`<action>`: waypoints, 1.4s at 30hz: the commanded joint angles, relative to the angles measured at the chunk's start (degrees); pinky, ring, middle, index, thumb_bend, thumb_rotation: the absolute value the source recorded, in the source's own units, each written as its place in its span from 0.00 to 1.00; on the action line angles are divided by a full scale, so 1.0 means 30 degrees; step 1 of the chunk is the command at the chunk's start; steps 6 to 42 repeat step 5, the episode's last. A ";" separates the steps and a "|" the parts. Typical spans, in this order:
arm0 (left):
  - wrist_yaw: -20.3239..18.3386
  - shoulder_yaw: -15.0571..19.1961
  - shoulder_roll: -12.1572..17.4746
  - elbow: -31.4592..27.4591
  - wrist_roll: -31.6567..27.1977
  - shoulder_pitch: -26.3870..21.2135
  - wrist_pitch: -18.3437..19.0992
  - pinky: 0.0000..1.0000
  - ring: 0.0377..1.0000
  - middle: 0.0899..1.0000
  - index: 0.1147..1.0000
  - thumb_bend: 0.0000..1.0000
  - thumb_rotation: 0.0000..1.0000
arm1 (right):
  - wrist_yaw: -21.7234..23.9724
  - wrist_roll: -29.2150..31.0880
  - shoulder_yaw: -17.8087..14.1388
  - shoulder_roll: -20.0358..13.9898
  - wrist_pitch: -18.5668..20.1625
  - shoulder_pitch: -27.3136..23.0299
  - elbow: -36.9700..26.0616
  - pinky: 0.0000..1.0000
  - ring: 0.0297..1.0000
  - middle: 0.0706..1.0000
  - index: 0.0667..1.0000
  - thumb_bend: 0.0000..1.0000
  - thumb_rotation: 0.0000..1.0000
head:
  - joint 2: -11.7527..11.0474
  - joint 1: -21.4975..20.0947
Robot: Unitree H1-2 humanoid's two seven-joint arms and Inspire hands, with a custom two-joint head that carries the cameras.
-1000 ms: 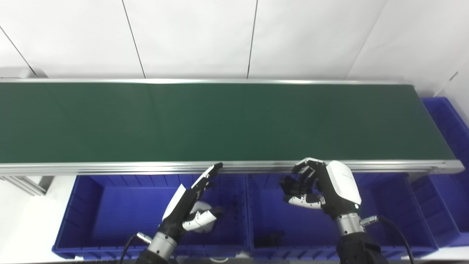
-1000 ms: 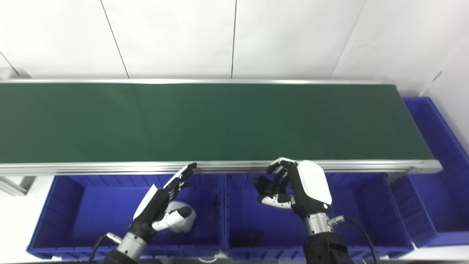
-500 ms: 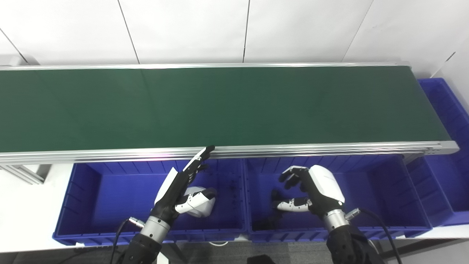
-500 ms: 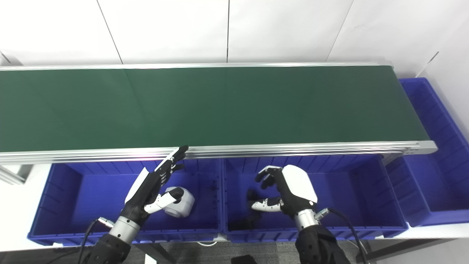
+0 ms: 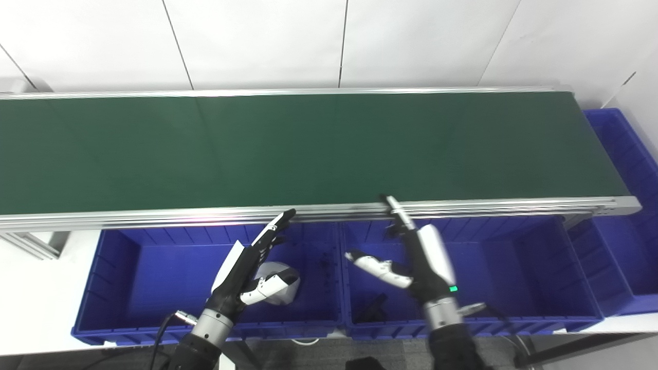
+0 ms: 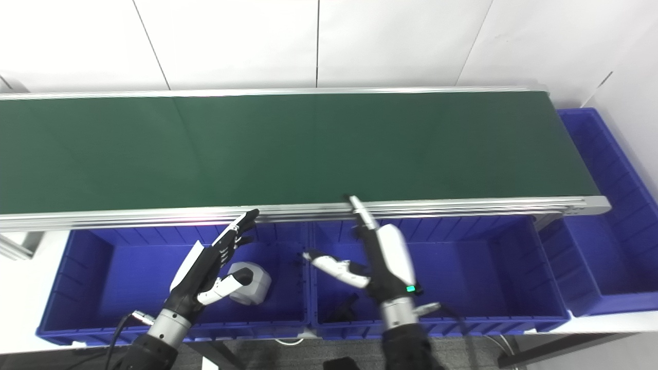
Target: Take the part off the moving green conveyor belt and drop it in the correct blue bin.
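The green conveyor belt (image 5: 308, 149) carries no part in either eye view. My right hand (image 5: 419, 254) hovers open over the middle blue bin (image 5: 514, 277), its fingers straight and pointing at the belt's near rail, its thumb out to the left. A black part (image 5: 372, 308) lies on that bin's floor, below and left of the hand. My left hand (image 5: 252, 264) is open over the left blue bin (image 5: 133, 277), fingers stretched toward the rail. A white-grey part (image 5: 277, 285) lies in the left bin beside its thumb.
A third blue bin (image 5: 629, 154) stands past the belt's right end. The belt's aluminium near rail (image 5: 154, 218) runs just above both front bins. A white wall stands behind the belt. Grey floor shows below the bins.
My right hand has gone from curled fingers to fully open and has shifted slightly left over the middle bin. The camera tilted down a second ago. The left hand has hardly moved.
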 commanded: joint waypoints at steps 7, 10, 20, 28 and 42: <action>0.0167 -0.0041 -0.0020 -0.0020 -0.0067 0.0172 -0.0972 0.89 0.97 0.98 0.94 0.63 0.79 | 0.0400 0.2983 -0.0454 -0.0251 -0.3134 -0.0131 0.1748 0.87 0.93 0.95 0.97 0.70 0.71 | -0.0658 0.0327; 0.0167 -0.0041 -0.0020 -0.0020 -0.0067 0.0172 -0.0972 0.89 0.97 0.98 0.94 0.63 0.79 | 0.0400 0.2983 -0.0454 -0.0251 -0.3134 -0.0131 0.1748 0.87 0.93 0.95 0.97 0.70 0.71 | -0.0658 0.0327; 0.0167 -0.0041 -0.0020 -0.0020 -0.0067 0.0172 -0.0972 0.89 0.97 0.98 0.94 0.63 0.79 | 0.0400 0.2983 -0.0454 -0.0251 -0.3134 -0.0131 0.1748 0.87 0.93 0.95 0.97 0.70 0.71 | -0.0658 0.0327; 0.0167 -0.0041 -0.0020 -0.0020 -0.0067 0.0172 -0.0972 0.89 0.97 0.98 0.94 0.63 0.79 | 0.0400 0.2983 -0.0454 -0.0251 -0.3134 -0.0131 0.1748 0.87 0.93 0.95 0.97 0.70 0.71 | -0.0658 0.0327; 0.0167 -0.0041 -0.0020 -0.0020 -0.0067 0.0172 -0.0972 0.89 0.97 0.98 0.94 0.63 0.79 | 0.0400 0.2983 -0.0454 -0.0251 -0.3134 -0.0131 0.1748 0.87 0.93 0.95 0.97 0.70 0.71 | -0.0658 0.0327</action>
